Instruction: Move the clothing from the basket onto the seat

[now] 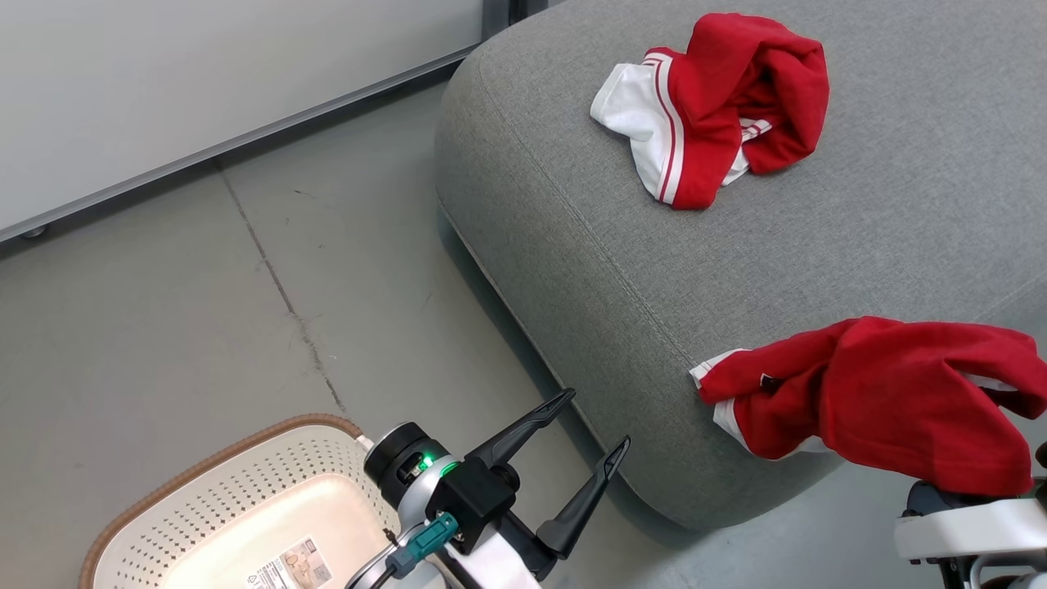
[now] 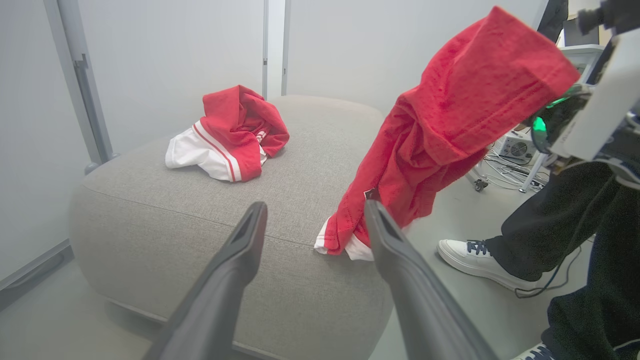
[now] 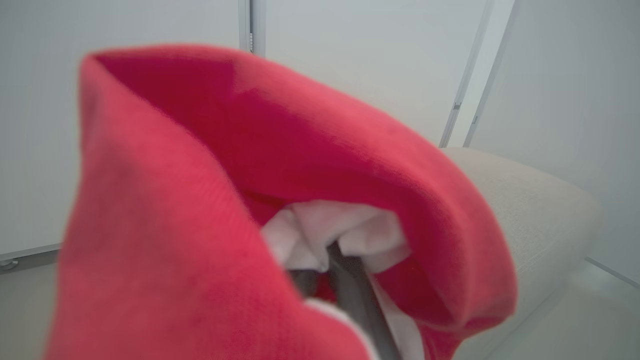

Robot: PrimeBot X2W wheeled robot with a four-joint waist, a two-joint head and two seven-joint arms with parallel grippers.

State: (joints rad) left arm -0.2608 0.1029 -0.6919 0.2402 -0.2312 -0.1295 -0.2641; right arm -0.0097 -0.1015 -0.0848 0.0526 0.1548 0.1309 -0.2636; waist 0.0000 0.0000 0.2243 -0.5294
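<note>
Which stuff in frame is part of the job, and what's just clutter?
Job:
- basket
- seat
- red garment lying on the seat
- second red garment, gripped by the right gripper

Just lying about:
- partition panel
- a person's shoe
- cables on the floor

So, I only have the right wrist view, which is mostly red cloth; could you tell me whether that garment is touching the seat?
Observer: The held garment hangs from the right pincer, and its white hem seems to touch the near edge of the seat.
Operator: Thank you; is the basket empty?
Observer: The visible part of the basket holds no clothing, just a label.
Operator: And the left pincer?
Observer: The left pincer is open and empty, beside the basket.
</note>
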